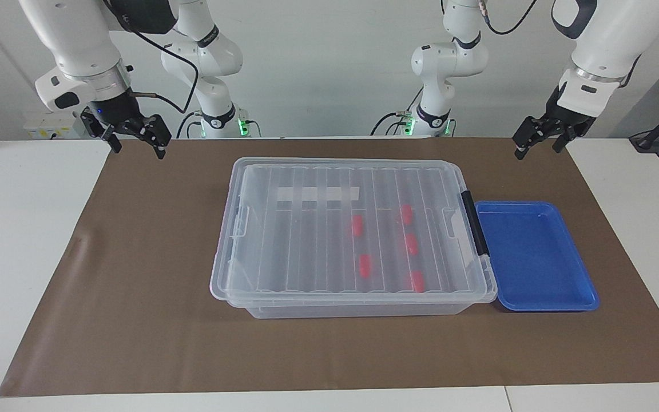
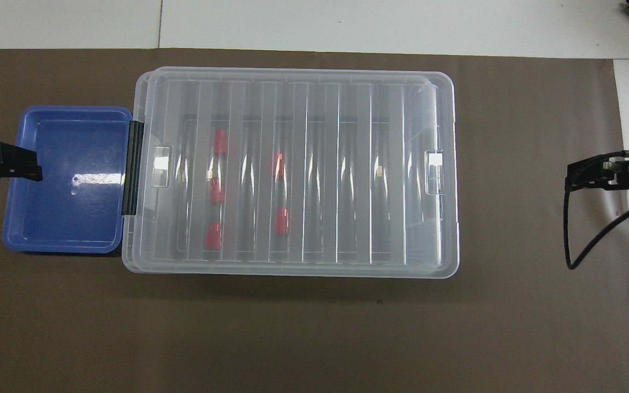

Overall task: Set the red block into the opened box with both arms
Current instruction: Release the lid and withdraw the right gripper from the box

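Sitting mid-worktop on a brown mat [image 1: 135, 320], the clear box [image 1: 284, 240] has its ribbed lid on, and five red blocks show through it, gathered toward the left arm's end, one of them the red block [image 1: 357, 225]. A shallow blue tray [image 1: 535, 257] lies just beside the box's black handle at that same end. Both arms hang raised near the robots, the left tool [image 1: 537, 141] over the tray at the left arm's end, the right tool [image 1: 134, 140] over the mat at the right arm's end, each with fingers spread wide and holding nothing.
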Motion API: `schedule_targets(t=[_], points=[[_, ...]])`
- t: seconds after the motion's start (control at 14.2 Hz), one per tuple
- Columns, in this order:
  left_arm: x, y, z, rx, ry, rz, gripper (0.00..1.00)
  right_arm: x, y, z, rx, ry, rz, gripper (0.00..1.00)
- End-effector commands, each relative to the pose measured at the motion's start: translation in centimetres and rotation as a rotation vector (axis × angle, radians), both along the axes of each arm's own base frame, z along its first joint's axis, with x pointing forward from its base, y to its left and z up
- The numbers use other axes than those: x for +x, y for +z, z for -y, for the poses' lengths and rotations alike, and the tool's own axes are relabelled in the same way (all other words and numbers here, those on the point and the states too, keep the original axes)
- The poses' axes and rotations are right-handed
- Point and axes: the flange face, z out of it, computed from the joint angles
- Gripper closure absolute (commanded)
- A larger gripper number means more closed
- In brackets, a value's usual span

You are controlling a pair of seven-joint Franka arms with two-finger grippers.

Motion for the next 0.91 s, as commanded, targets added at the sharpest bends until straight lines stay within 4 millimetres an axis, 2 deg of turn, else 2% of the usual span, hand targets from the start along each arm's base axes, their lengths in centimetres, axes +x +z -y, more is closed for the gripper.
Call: schedule_targets(t=[0.0, 0.28, 0.35, 0.84], points=[[-1.06, 0.09, -0.01, -0.013, -0.012, -0.010, 0.00, -0.33, -0.13, 0.21, 0.032, 0.024, -0.012, 0.00], [-1.20, 0.05, -0.01, -0.013, -0.010, -0.010, 0.00, -0.31, -0.12, -0.26, 0.082, 0.015, -0.010, 0.00], [-1.18, 0.07, -0.01, -0.013, -0.010, -0.008, 0.00, -0.33, -0.12, 0.13, 0.100, 0.010, -0.011, 0.00], [-1.15, 0.02, 0.07, -0.013, -0.010, -0.007, 0.00, -0.51, -0.20, 0.16, 0.037, 0.029, -0.017, 0.00]])
